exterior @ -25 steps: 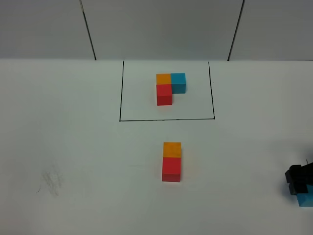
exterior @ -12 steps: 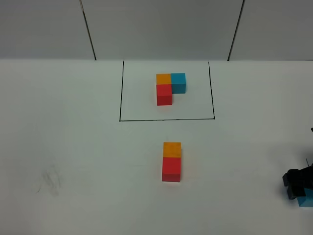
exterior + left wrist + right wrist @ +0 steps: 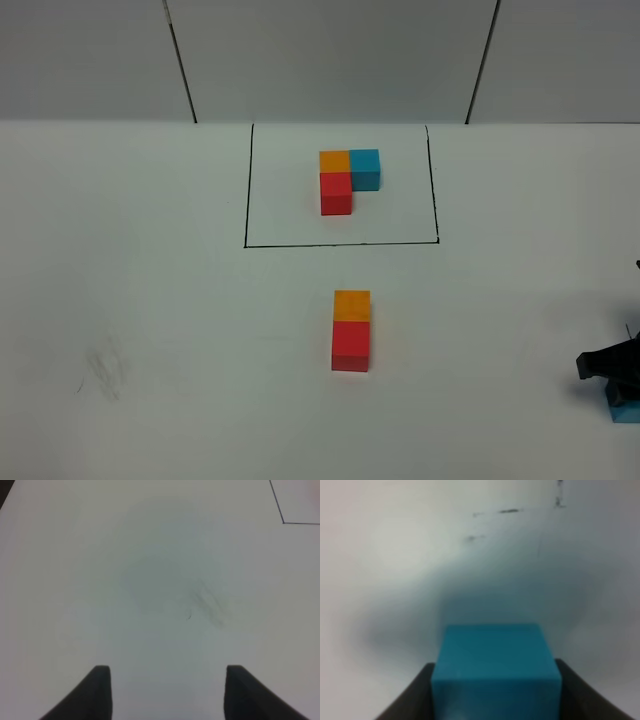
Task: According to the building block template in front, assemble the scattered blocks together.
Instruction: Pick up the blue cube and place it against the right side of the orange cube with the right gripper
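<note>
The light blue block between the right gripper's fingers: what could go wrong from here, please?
1. The fingers of the right gripper seem to reach only partway along the light blue block, so it may twist or slip when lifted.
2. The template has blue beside orange. Setting the block against the orange block could push it away from the red block, since both lie loose on the table.
</note>
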Robot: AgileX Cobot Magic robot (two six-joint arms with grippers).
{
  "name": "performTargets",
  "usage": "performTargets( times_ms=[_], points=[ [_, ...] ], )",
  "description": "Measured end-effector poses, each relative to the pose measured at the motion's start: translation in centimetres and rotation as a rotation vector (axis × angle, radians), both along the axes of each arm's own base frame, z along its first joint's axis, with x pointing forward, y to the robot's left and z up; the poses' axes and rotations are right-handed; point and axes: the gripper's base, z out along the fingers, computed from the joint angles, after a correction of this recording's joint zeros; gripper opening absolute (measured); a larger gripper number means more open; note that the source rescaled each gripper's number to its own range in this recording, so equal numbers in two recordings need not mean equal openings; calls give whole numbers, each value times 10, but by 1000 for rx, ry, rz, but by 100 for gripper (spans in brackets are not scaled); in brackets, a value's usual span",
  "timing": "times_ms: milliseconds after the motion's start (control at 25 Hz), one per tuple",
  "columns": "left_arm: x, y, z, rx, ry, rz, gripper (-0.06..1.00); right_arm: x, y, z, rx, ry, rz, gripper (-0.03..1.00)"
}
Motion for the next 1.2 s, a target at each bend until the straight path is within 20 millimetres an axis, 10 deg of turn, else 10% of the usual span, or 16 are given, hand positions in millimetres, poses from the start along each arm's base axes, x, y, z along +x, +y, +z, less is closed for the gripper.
performTargets(
  times_ms=[640,1200],
  points=[
    [0,0,0,0,0,0,57,9,1,36,-8,-60,73,46],
    [0,0,0,0,0,0,57,53,74,89,-100,-140,810,46]
  ],
)
